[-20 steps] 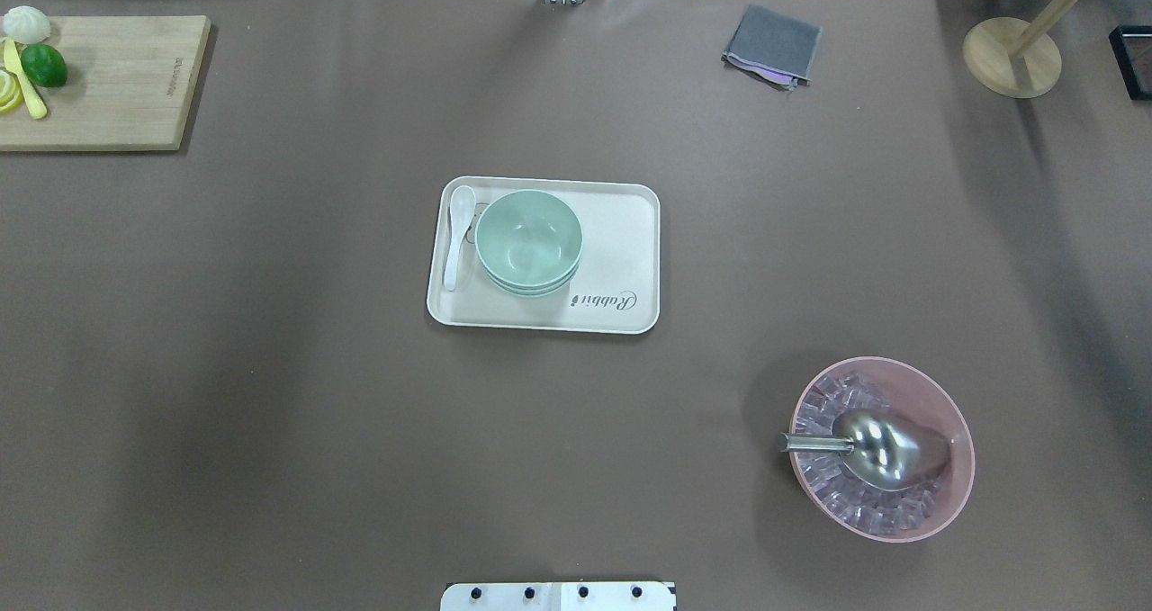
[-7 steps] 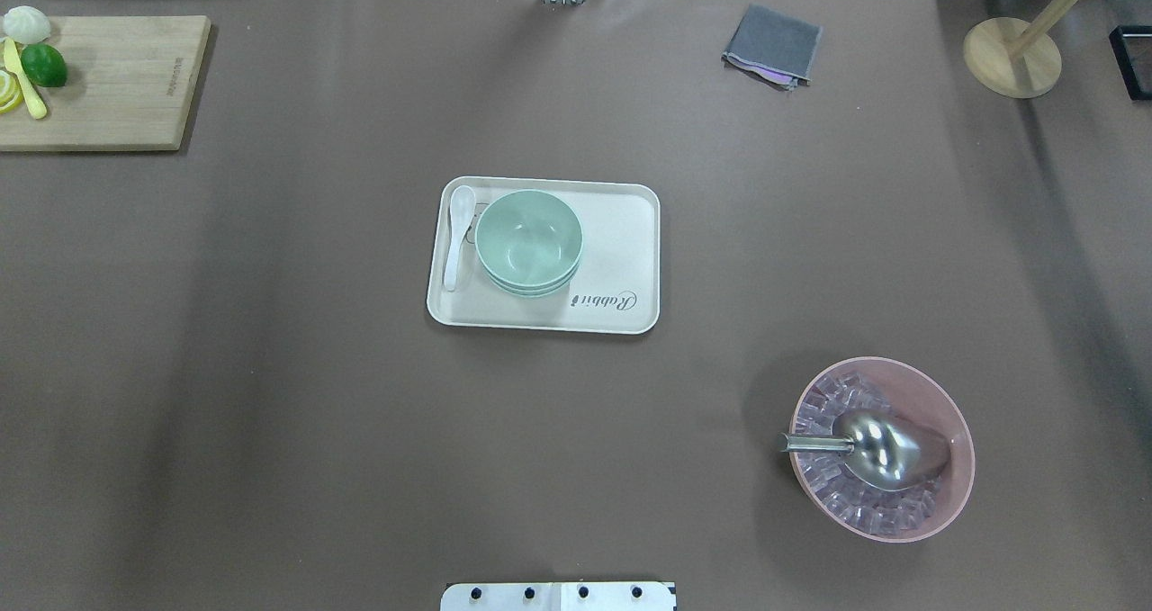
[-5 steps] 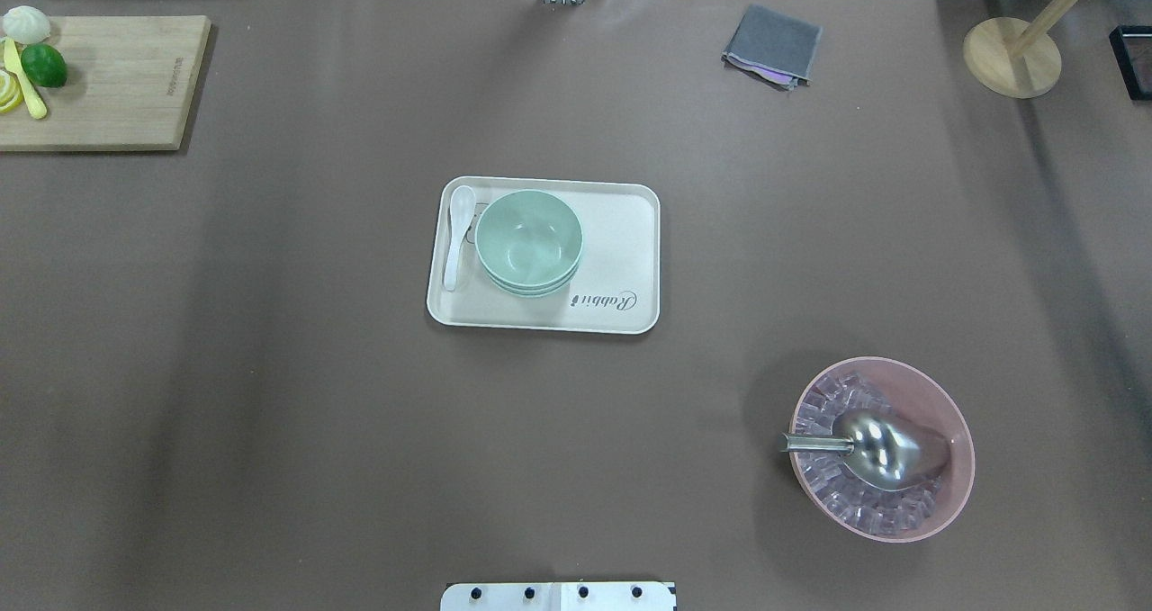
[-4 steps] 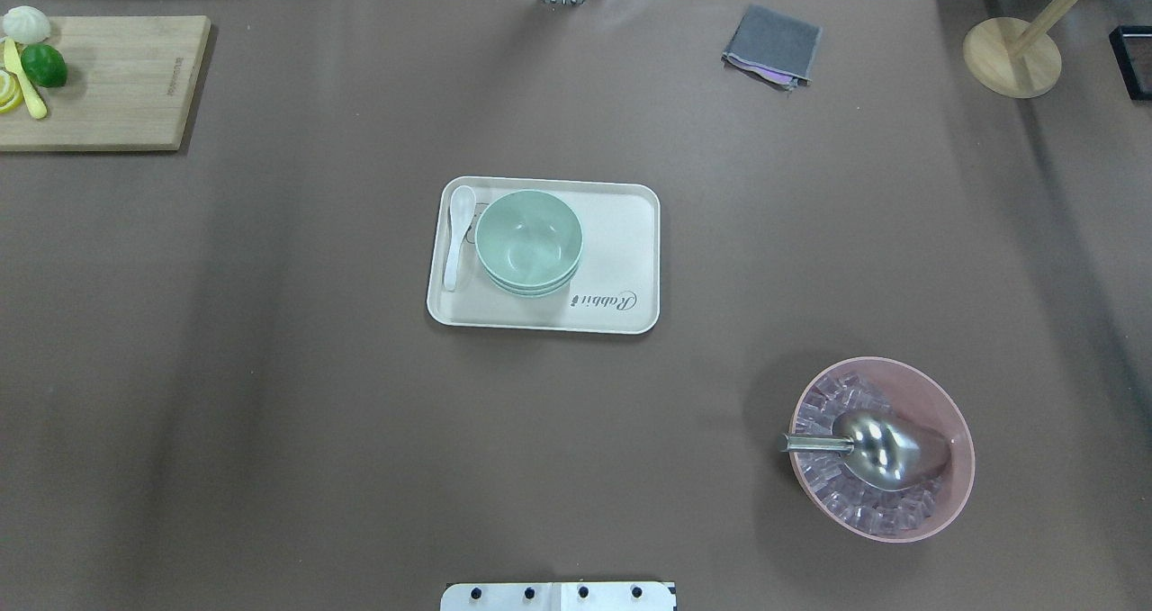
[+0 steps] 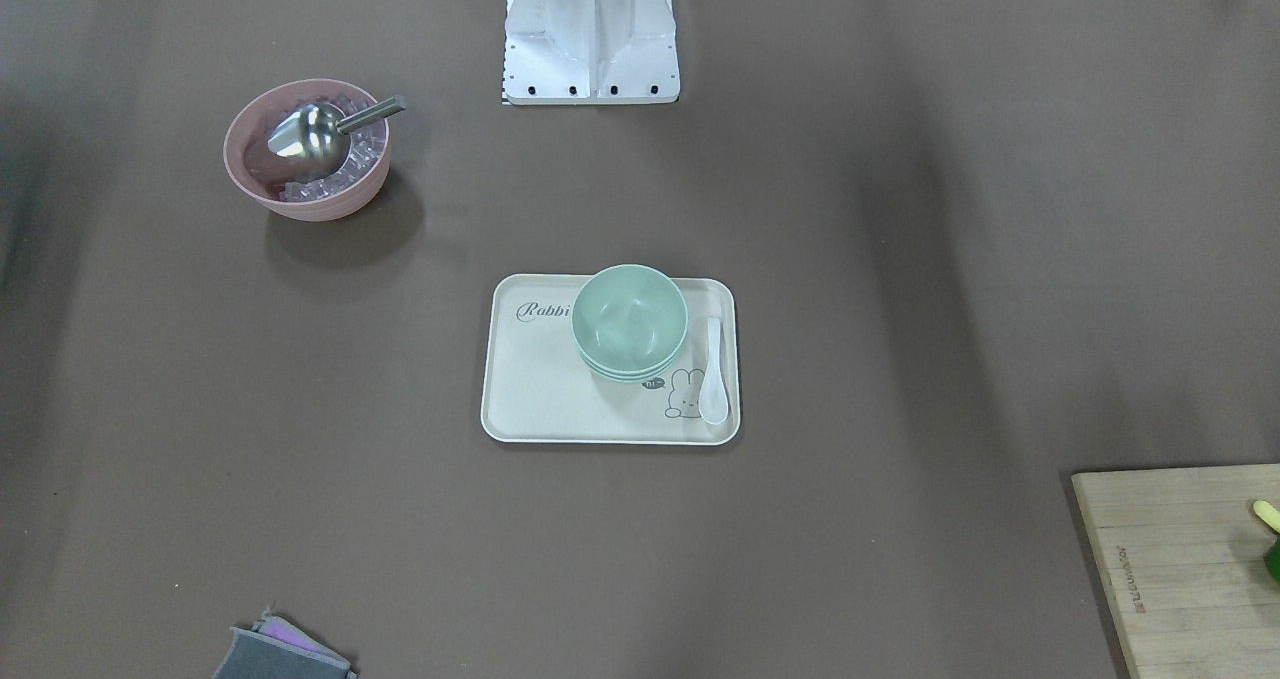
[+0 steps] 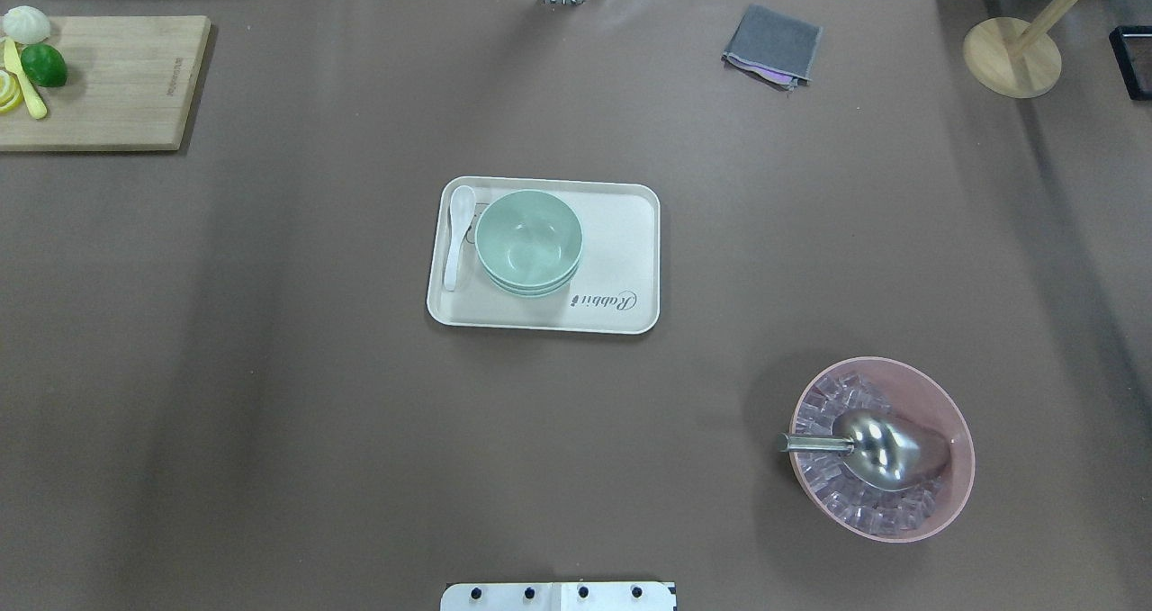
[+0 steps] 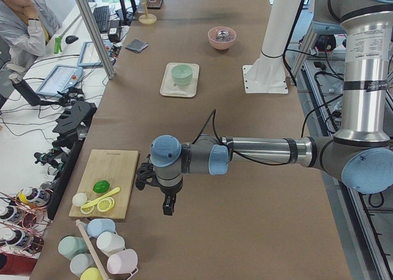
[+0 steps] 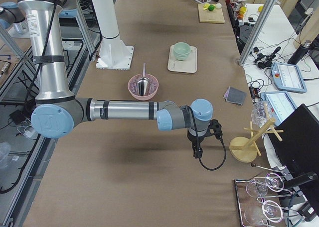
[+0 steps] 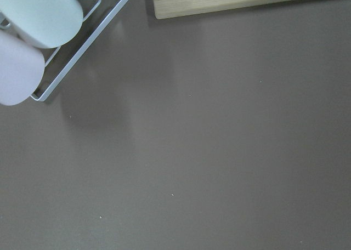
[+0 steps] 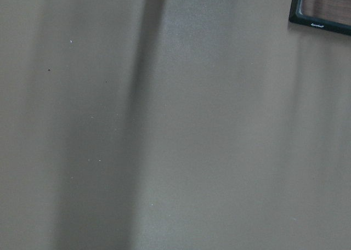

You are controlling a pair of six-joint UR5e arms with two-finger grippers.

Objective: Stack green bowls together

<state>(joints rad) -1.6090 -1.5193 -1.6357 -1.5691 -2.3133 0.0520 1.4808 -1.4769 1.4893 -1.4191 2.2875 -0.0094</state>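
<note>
Logging green bowls (image 6: 528, 242) nested on tray (image 6: 623, 249). We are finding left gripper (image 7: 167, 209) and right gripper (image 8: 198, 154) hanging well apart from tray, on opposite sides, neither clearly nearer; clenched or released, cannot tell.

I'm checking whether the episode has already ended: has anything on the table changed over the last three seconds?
Nothing visibly moved, and nothing was taken hold of or let go. The green bowls sit stacked on the tray beside the white spoon, and the pink bowl holds its metal scoop as before. Only faint shadows toward the table's left and right sides shifted.
</note>
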